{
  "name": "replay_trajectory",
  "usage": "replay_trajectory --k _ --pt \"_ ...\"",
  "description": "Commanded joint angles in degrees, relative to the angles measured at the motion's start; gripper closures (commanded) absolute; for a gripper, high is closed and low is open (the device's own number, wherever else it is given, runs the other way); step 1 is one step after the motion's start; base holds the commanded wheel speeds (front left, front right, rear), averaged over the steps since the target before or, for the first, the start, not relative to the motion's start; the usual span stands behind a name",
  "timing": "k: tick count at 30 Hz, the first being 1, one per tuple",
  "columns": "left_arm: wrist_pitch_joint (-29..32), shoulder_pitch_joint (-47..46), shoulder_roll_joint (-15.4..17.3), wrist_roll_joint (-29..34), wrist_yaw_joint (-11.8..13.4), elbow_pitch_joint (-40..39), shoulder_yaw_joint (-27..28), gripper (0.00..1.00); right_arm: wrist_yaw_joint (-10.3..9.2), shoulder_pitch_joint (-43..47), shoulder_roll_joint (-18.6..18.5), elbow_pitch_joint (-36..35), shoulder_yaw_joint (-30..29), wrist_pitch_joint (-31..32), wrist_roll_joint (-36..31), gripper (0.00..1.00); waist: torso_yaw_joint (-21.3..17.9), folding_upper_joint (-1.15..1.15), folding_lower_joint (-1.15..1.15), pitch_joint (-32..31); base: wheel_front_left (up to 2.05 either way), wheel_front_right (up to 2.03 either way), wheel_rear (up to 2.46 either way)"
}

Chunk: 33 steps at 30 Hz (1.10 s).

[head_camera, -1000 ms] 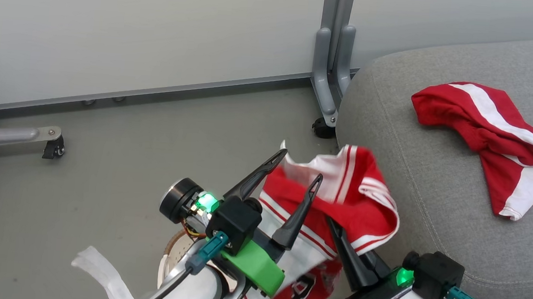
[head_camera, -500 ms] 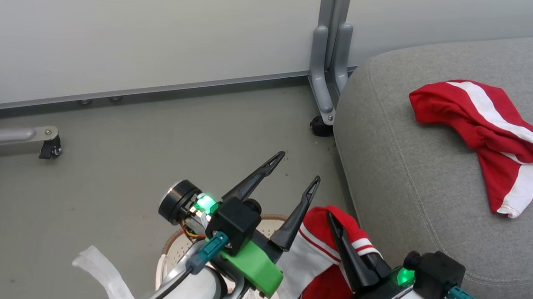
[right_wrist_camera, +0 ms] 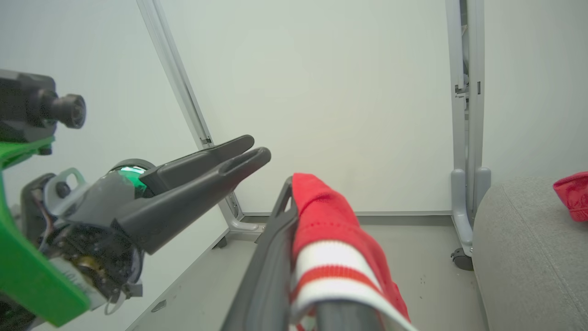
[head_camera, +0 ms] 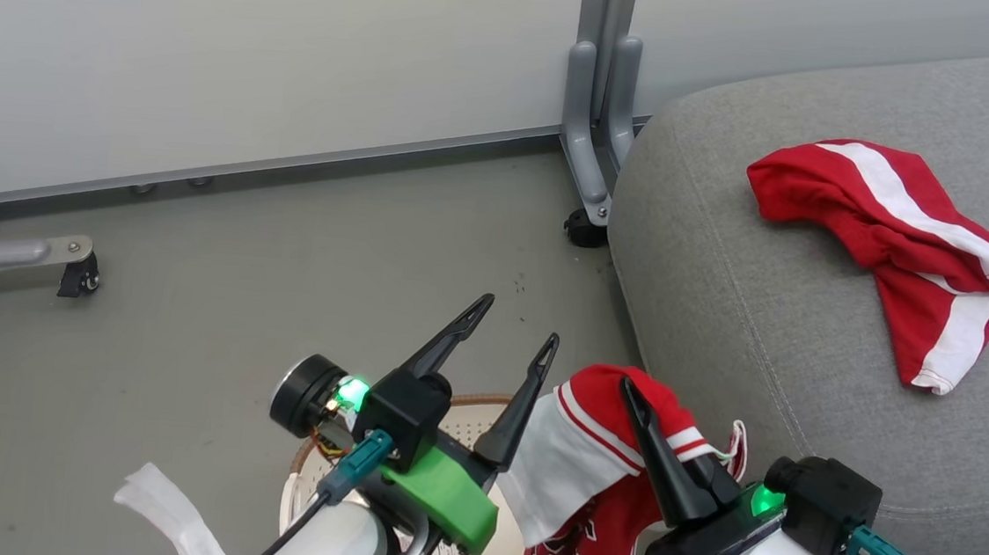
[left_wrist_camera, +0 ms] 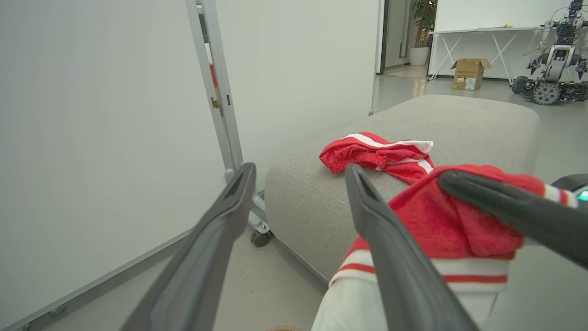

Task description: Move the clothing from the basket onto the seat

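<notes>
Head view has my right pincer clamped tight on the red jersey, which hangs from it between the basket and the near edge of the grey seat, not yet resting on the cushion; my left pincer stands wide and empty beside it; the striped shorts already lie on the seat, so I judge one garment done, one left; my arms hide most of the basket, though it looks emptied.
</notes>
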Motion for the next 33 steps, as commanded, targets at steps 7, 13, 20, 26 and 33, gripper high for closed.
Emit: replay_trajectory --k 7,13,20,26,33 --pt "-4.32 3.07 2.73 -1.19 -1.11 2.31 1.03 0.00 0.00 -1.52 -0.58 -3.16 -1.43 -0.17 -1.22 1.00 -3.86 0.00 0.00 1.41 0.00 0.00 0.00" --pt "-6.64 5.98 4.57 -1.54 -2.01 2.04 2.86 0.00 0.00 -1.50 -0.85 -6.25 -2.68 -0.17 -2.06 1.00 -8.71 0.00 0.00 2.99 0.00 0.00 0.00" --pt "-7.01 8.43 7.15 -0.32 -2.20 0.70 4.78 0.00 0.00 -0.94 -0.09 -9.85 -5.88 -0.18 -2.89 1.00 -14.08 0.00 0.00 6.36 0.00 0.00 0.00" --pt "-7.02 9.02 9.06 0.11 -1.57 -0.42 6.33 0.00 0.00 -0.13 1.03 -12.43 -8.59 -0.17 -3.31 1.00 -18.66 0.00 0.00 9.82 0.00 0.00 0.00" --pt "-5.20 6.32 11.52 1.45 -2.11 -2.13 6.22 0.00 0.01 -1.63 3.21 -15.13 -13.04 -0.17 -2.79 1.00 -21.76 0.00 0.00 15.12 0.00 0.00 0.00"
